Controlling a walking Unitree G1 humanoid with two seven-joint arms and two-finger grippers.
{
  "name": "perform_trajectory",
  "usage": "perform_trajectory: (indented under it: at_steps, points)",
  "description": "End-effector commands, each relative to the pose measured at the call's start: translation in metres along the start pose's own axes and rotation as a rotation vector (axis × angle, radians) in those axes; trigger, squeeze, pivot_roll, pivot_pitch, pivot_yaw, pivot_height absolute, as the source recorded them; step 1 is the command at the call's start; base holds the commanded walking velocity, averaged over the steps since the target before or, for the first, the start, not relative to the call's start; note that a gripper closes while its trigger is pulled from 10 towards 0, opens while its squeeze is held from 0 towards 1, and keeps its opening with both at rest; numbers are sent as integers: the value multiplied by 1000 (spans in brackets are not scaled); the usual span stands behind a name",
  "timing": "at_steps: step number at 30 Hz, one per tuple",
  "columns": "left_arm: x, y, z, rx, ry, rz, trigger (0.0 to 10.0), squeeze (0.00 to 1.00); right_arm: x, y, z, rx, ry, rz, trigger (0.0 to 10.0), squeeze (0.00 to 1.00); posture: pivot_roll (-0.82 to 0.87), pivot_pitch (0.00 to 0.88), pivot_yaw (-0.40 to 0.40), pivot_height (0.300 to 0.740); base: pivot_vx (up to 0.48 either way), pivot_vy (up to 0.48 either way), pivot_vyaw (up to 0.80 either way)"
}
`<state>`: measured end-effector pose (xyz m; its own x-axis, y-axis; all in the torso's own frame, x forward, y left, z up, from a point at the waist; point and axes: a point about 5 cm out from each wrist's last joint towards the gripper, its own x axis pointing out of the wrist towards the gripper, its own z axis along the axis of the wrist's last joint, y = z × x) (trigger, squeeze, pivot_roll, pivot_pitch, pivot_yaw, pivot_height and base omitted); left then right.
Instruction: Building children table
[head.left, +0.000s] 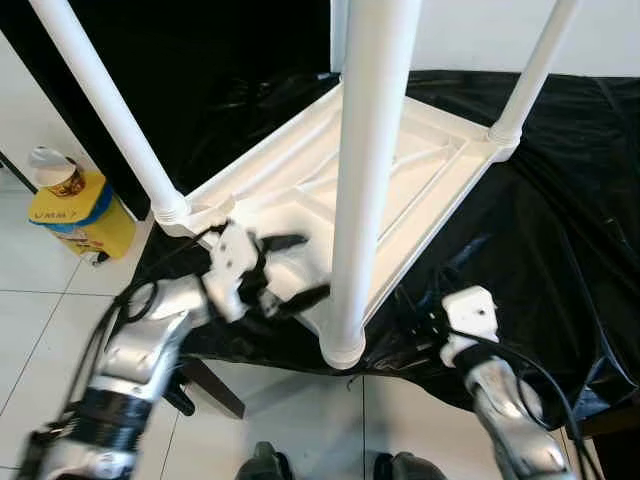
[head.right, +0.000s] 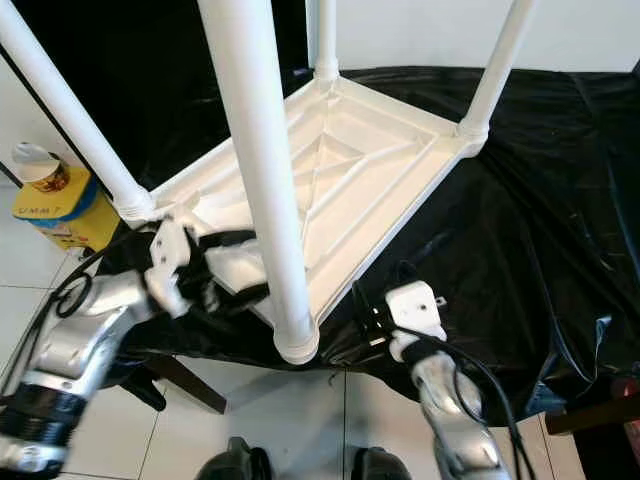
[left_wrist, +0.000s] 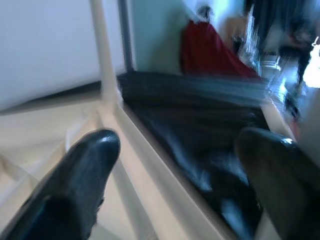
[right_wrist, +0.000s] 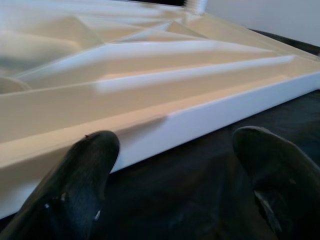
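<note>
1. A black plastic sheet (head.left: 560, 200) covers the raised surface and hangs over its near edge, above a white tiled floor (head.left: 300, 420).
2. The white children's table (head.left: 330, 190) lies upside down on the sheet, its ribbed underside facing up and one corner pointing toward the robot.
3. Four white legs stand up from its corners: the near leg (head.left: 365, 170) rises at the near corner, the left leg (head.left: 110, 110) leans out to the left, the right leg (head.left: 530, 75) stands at the right corner, and the far leg (head.right: 325, 35) at the far corner.
4. The left pincer (head.left: 290, 270) hovers over the table's near-left edge, just left of the near leg, its fingers apart and gripping nothing.
5. The right pincer (right_wrist: 175, 190) sits low over the sheet beside the table's near-right edge, fingers apart and empty.
6. A yellow container (head.left: 80, 215) with a small jar (head.left: 55, 170) on top stands on the floor at the left.
</note>
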<state>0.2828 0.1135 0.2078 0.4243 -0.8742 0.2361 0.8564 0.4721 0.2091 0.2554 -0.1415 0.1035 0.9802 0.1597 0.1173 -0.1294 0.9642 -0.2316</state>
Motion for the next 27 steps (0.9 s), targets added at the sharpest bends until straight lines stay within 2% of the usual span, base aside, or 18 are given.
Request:
perform_trajectory:
  at_steps: [1,4,6,7,9,10,11,13,15,16,18,19,21,22,23,24,25,27]
  points:
    - [1,11,8,-34,-53,164,10000,0,1,-3,-8,-14,51,-50,10000,0,70,116,29,740,0,0,0]
    - [6,16,12,-67,-114,226,10000,0,7,-4,-10,-5,76,-114,10000,0,77,115,22,740,0,0,0]
    - [16,19,23,-89,-189,269,10000,0,17,-8,-14,19,110,-217,10000,0,84,113,16,740,0,0,0]
    - [16,19,23,-89,-189,269,10000,0,17,-8,-14,19,110,-217,10000,0,84,113,16,740,0,0,0]
    - [28,16,39,-125,-271,262,10000,0,30,-13,-17,32,135,-292,10000,0,101,112,12,740,0,0,0]
    - [28,16,39,-125,-271,262,10000,0,30,-13,-17,32,135,-292,10000,0,101,112,12,740,0,0,0]
    - [38,11,53,-162,-331,230,10000,0,43,-17,-18,39,150,-329,10000,0,103,111,9,740,0,0,0]
    - [40,9,57,-179,-347,221,10000,0,47,-18,-20,46,159,-343,10000,0,103,110,8,740,0,0,0]
    - [47,1,63,-238,-392,188,10000,0,56,-21,-21,56,167,-365,10000,0,113,109,4,740,0,0,0]
    - [47,1,63,-238,-392,188,10000,0,56,-21,-21,56,167,-365,10000,0,113,109,4,740,0,0,0]
    - [56,-9,64,-351,-439,185,10000,0,65,-24,-23,58,172,-376,10000,0,117,106,5,740,0,0,0]
    - [56,-9,64,-351,-439,185,10000,0,65,-24,-23,58,172,-376,10000,0,117,106,5,740,0,0,0]
    - [68,-22,61,-419,-441,157,10000,0,73,-20,-23,90,170,-353,10000,0,117,103,11,740,0,0,0]
    - [75,-30,60,-433,-440,133,10000,0,78,-19,-21,97,158,-338,10000,0,118,103,9,740,0,0,0]
    - [75,-30,60,-433,-440,133,10000,0,78,-19,-21,97,158,-338,10000,0,118,103,9,740,0,0,0]
    - [86,-41,61,-467,-451,112,10000,0,85,-18,-17,110,140,-321,10000,0,126,101,8,740,0,0,0]
    - [86,-41,61,-467,-451,112,10000,0,85,-18,-17,110,140,-321,10000,0,126,101,8,740,0,0,0]
    - [96,-47,61,-504,-453,108,10000,0,91,-16,-15,124,130,-304,10000,0,132,103,7,740,0,0,0]
